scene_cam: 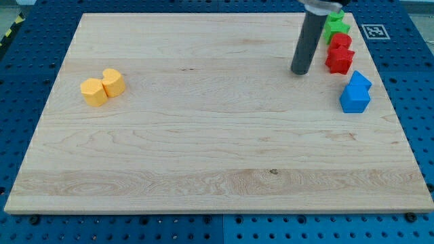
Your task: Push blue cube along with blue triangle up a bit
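The blue cube (354, 99) sits near the board's right edge, with the blue triangle (359, 80) touching it just above. My tip (300, 72) rests on the wooden board (203, 135), to the left of and above the two blue blocks, about a block's width from the red blocks. It touches no block.
A red star-like block (339, 59) and a red block (340, 41) stand above the blue ones, with green blocks (334, 26) above them by the top edge. Two yellow blocks (103, 87) sit together at the view's left.
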Tool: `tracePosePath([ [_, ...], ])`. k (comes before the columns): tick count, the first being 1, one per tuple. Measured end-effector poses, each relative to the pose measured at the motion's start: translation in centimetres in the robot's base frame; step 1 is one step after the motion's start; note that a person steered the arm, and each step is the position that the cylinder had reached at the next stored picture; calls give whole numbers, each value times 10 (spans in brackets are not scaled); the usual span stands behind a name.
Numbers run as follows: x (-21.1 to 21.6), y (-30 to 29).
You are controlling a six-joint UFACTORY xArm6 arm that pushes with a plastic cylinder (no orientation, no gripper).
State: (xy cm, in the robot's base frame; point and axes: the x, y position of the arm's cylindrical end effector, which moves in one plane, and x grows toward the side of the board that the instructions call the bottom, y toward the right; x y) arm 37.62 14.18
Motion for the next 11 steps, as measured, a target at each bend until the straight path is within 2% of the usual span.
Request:
tracePosePath([
  [2,107,16],
  [3,132,60],
  [7,108,105],
  [8,88,99],
  [11,81,108],
])
